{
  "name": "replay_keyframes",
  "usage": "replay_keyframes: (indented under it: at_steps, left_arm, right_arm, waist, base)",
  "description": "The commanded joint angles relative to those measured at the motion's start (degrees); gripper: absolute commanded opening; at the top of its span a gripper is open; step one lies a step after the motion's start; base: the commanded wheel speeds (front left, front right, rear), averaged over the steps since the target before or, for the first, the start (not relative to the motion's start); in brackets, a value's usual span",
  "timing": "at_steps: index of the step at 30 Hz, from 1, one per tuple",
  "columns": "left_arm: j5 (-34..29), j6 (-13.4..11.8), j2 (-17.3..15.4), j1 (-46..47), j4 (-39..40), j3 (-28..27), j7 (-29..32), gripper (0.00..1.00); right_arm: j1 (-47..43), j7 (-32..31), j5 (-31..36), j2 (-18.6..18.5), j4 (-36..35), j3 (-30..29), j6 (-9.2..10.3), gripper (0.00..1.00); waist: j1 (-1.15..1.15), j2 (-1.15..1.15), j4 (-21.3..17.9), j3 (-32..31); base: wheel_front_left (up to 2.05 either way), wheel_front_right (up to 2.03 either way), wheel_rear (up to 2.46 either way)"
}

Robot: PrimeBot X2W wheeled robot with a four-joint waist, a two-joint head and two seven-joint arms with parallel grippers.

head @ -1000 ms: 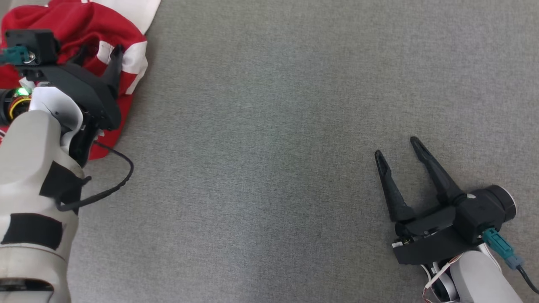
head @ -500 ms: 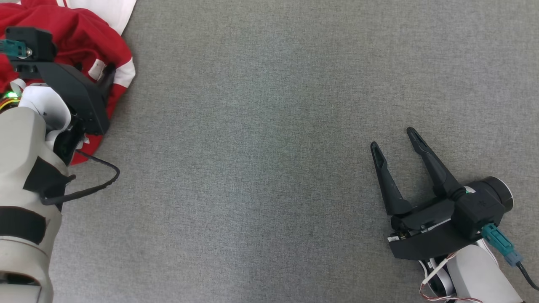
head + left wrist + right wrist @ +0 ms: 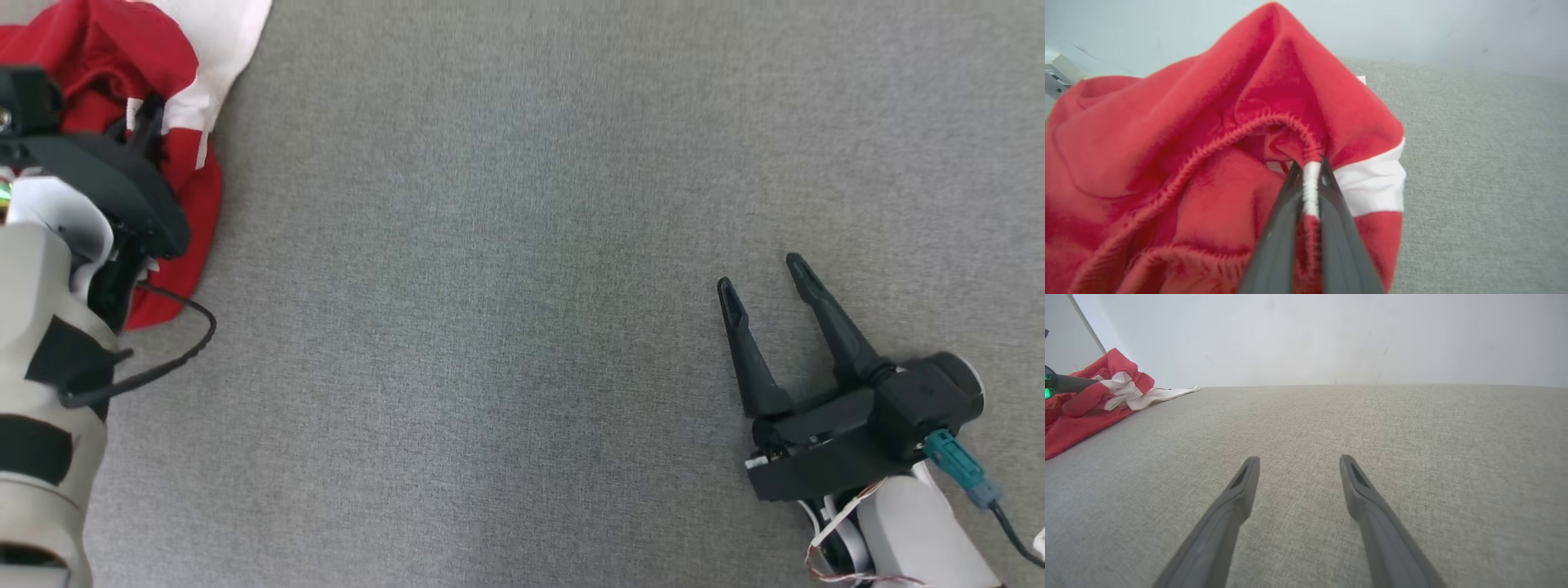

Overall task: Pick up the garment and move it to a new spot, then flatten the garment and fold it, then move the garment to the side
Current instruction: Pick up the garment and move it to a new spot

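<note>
The garment (image 3: pixel 175 175) is a crumpled red piece with white bands, lying at the far left of the grey surface. In the left wrist view the garment (image 3: pixel 1167 122) rises as a red peak, its stitched hem pinched between my two dark fingers. My left gripper (image 3: pixel 147 118) is shut on that hem, seen close up as my left gripper (image 3: pixel 1309 165). My right gripper (image 3: pixel 763 273) rests low at the right with its fingers spread and nothing between them. From the right wrist view my right gripper (image 3: pixel 1298 461) points over bare fabric, and the garment (image 3: pixel 1090 400) lies far off at the left.
A grey woven surface (image 3: pixel 506 286) spreads across the middle and right. A pale wall (image 3: pixel 1331 335) stands behind it. A black cable (image 3: pixel 175 359) loops off my left forearm beside the garment.
My left gripper has closed on the garment's hem, and the cloth now bunches up around its fingers. The head camera has shifted a little. The right gripper stays open in place.
</note>
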State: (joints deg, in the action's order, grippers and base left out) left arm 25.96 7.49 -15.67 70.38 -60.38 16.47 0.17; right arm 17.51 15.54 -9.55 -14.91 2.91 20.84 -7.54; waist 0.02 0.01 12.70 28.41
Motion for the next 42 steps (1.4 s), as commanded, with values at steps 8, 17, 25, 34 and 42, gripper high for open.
replay_keyframes:
  at_steps: [8, 17, 25, 34, 42]
  left_arm:
    - [3.2, 0.0, -2.2, -4.8, 4.4, 0.5, -7.0, 0.0]
    - [6.5, 0.0, -3.7, -9.7, 12.7, 2.8, -8.3, 0.0]
    - [8.9, -0.2, -4.4, -13.1, 22.2, 3.8, -4.6, 0.0]
    - [10.2, -1.8, -4.5, -16.8, 33.7, 4.8, 0.8, 0.0]
    - [10.6, -3.9, -4.2, -19.0, 41.3, 6.2, 5.1, 0.0]
  right_arm:
    - [-2.8, -0.3, -1.6, 2.1, 2.4, 1.3, 0.08, 1.0]
    - [-6.6, -0.3, -3.2, 4.2, 4.3, 2.5, 0.08, 1.0]
    - [-9.0, -0.3, -3.8, 5.7, 4.9, 3.1, 0.08, 1.0]
    - [-11.2, -0.3, -3.9, 7.2, 4.9, 2.8, 0.08, 1.0]
    - [-11.6, -0.3, -3.9, 7.7, 4.8, 2.9, 0.08, 1.0]
  waist:
    - [-0.02, -0.01, -1.4, -7.5]
    - [-0.02, -0.01, -3.1, -15.9]
    - [-0.02, -0.01, -6.8, -20.9]
    - [-0.02, -0.01, -13.5, -24.9]
    - [-0.02, -0.01, -20.4, -25.7]
  base:
    - [0.0, 0.0, 0.0]
    - [0.0, 0.0, 0.0]
    - [0.0, 0.0, 0.0]
    - [0.0, 0.0, 0.0]
    - [0.0, 0.0, 0.0]
